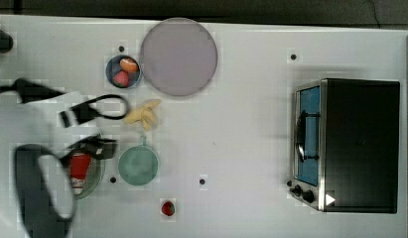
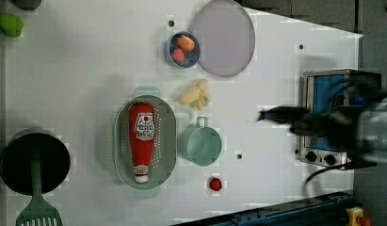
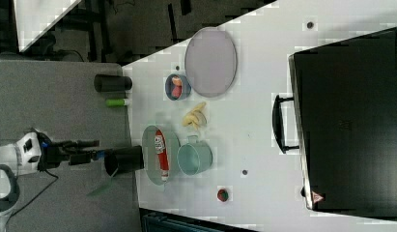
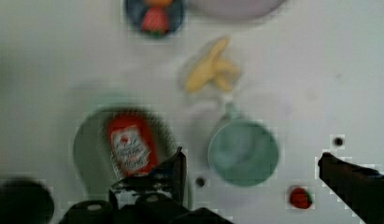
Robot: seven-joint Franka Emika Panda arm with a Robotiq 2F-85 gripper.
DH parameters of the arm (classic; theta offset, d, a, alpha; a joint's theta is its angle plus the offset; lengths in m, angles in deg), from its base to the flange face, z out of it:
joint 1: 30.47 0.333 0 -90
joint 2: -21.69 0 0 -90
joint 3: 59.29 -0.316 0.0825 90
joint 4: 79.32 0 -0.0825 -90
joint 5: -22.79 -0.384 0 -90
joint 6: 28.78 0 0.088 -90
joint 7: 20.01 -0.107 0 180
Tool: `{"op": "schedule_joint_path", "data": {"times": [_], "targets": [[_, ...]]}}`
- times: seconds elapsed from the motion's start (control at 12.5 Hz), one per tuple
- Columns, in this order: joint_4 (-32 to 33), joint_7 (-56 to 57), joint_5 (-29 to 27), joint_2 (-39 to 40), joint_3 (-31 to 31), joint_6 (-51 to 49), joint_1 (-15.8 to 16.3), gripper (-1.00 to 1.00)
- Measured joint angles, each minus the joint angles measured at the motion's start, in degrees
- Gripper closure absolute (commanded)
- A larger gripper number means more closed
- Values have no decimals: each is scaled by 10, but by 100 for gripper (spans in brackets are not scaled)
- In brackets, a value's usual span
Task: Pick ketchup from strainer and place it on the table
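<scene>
- Ketchup (image 2: 142, 140): a slim red bottle with a white label, lying lengthwise inside the strainer (image 2: 168, 141); in the left view its white end points toward the lower edge of the picture.
- Strainer: a pale green perforated oval basket resting on the table (image 2: 78, 80), just beside the teal cup (image 2: 200, 145), which stands at the left view's right of it.
- Gripper (image 4: 250, 172): seen in the wrist view with its two dark fingers (image 4: 173, 170) spread wide apart and holding nothing; one finger overlaps the strainer's rim in the picture, the other lies beyond the cup.
- Arm: in the top view it covers much of the strainer (image 1: 95, 178), leaving the lower part of the ketchup (image 1: 80, 168) exposed; whether the fingers touch the bottle cannot be told.
- Bananas (image 2: 195, 95): a small yellow bunch on the table between the cup and the small blue bowl (image 2: 183, 50).
- Small blue bowl: holds a red and an orange fruit; it touches or nearly touches the large grey round plate (image 2: 225, 37).
- Strawberry (image 2: 215, 184): alone on the table, near the cup.
- Toaster oven (image 1: 350, 144): a black box with a blue-tinted door, well apart from the strainer at the top view's right.
- Black pot (image 2: 33, 162) and green spatula (image 2: 36, 207): at the left view's lower left.
</scene>
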Motion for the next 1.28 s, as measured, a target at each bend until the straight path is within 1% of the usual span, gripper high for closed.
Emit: {"op": "schedule_joint_path", "data": {"times": [0.16,0.4,0.56,0.64,0.8,0.96,1.28], "targets": [[2,0,0,29,-57,17,4,-100],[4,-3,-1,71,-114,32,20,-100],[17,-3,4,106,-141,91,31,-100],[33,-3,20,120,-144,112,39,-100],[74,-3,47,144,-143,162,44,-100],[110,-3,91,174,-138,222,40,-100],[136,-7,132,253,-121,336,34,-100]]}}
